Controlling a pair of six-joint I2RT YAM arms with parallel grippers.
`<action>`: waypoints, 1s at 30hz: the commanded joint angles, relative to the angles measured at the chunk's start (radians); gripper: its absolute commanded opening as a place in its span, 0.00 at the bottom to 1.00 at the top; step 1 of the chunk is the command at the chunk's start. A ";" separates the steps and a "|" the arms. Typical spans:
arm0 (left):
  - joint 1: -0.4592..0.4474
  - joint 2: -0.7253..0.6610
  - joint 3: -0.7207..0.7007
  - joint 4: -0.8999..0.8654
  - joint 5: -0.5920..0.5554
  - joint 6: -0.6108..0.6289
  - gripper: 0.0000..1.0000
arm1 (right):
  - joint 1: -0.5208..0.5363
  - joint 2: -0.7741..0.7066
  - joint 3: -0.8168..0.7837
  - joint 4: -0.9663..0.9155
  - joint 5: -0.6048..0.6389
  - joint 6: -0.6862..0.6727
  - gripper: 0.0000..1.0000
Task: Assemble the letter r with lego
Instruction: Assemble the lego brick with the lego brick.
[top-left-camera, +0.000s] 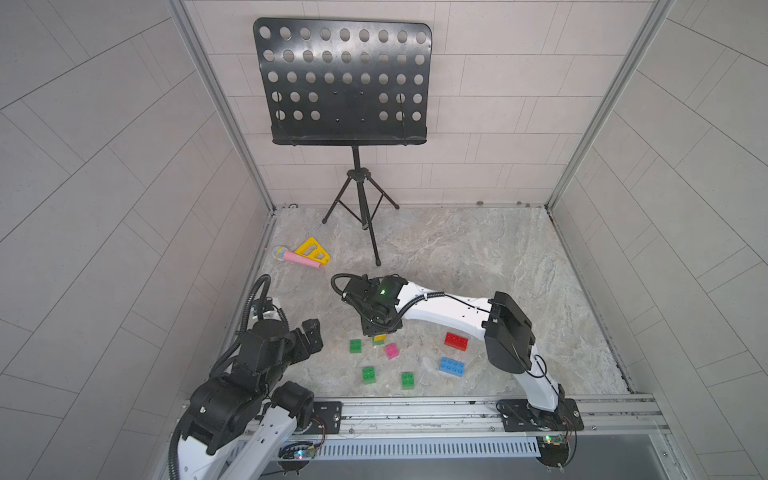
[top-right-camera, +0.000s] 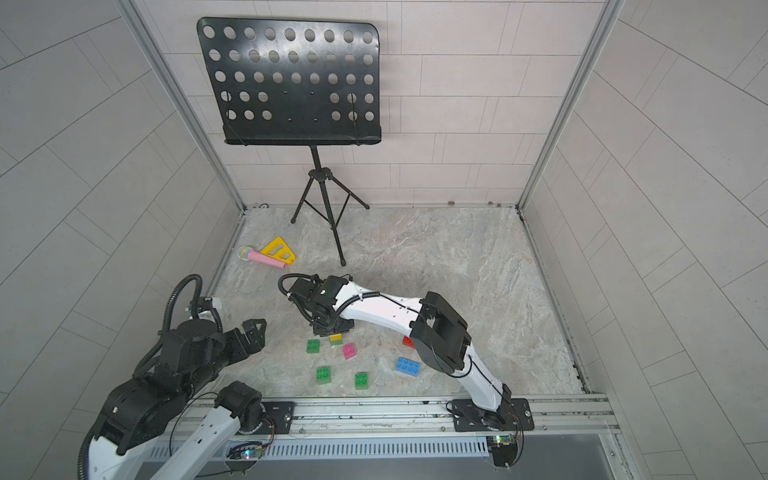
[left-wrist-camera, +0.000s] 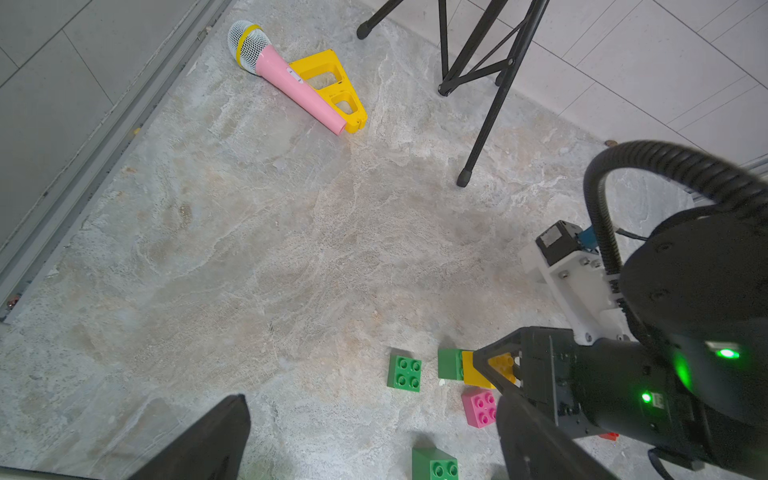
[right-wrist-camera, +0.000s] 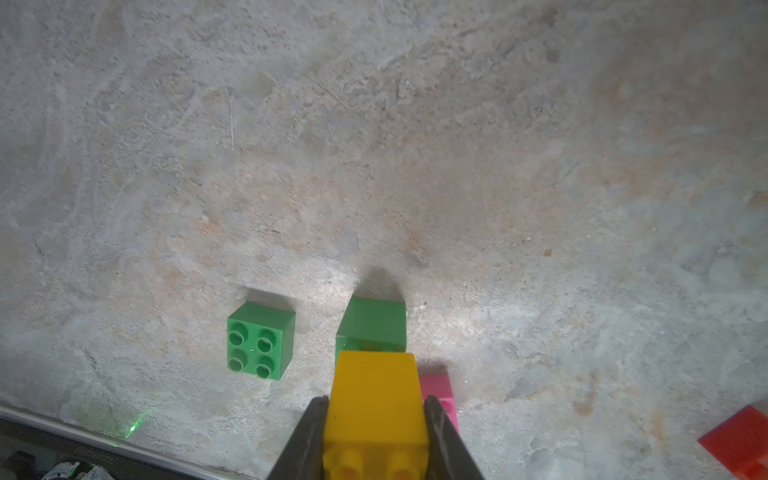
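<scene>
Right end effector (right-wrist-camera: 376, 401) grips the one yellow brick (right-wrist-camera: 374, 386); left end effector (top-left-camera: 311, 336) released. Four green bricks (top-left-camera: 369, 375); one pink brick (top-left-camera: 392, 351); one red brick (top-left-camera: 456, 341), one blue brick (top-left-camera: 451, 367) at three o'clock.

Eight bricks (top-left-camera: 451, 367) (four green), two toys (top-left-camera: 312, 249)

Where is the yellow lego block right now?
In the right wrist view, the yellow brick is pinched in the right gripper, touching a green brick, with the pink brick beside it.
</scene>
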 joint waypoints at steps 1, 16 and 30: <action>0.000 -0.014 -0.010 0.003 -0.004 -0.011 1.00 | 0.009 0.016 0.013 -0.036 0.033 0.034 0.00; 0.000 -0.033 -0.019 0.023 0.025 0.005 1.00 | 0.012 0.045 0.075 -0.081 0.038 0.056 0.00; -0.001 -0.071 -0.024 0.033 0.035 0.012 1.00 | 0.018 0.124 0.134 -0.161 0.049 0.057 0.00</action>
